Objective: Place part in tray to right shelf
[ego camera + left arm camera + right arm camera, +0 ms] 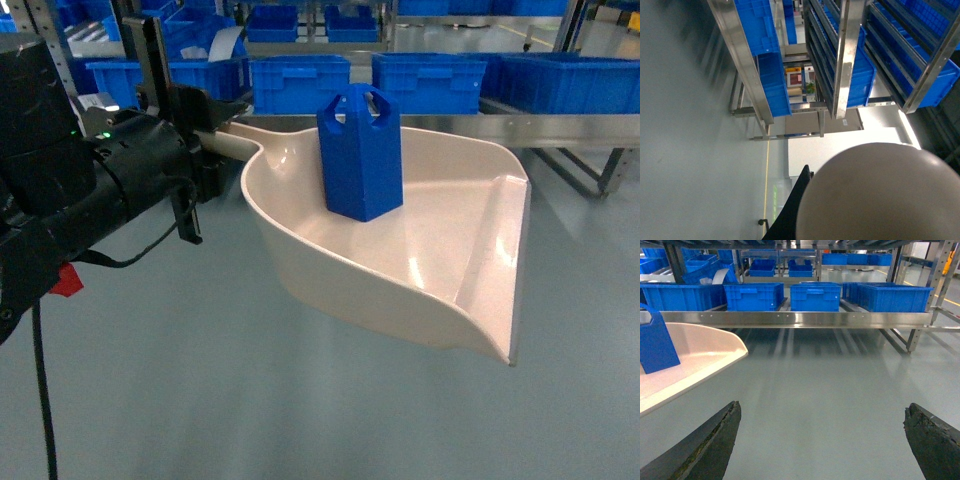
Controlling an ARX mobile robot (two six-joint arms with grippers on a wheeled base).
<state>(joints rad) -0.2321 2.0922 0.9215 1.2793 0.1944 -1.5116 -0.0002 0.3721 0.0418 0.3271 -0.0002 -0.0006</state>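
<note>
One blue part is seen standing upright inside one cream tray, which is gripped by its handle in the closed left fingers above the floor. The right fingers are spread wide, empty. Several blue crates are held on the far right shelf.

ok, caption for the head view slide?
Left claw holds the tray by its handle, the part upright inside, facing the shelf.
</note>
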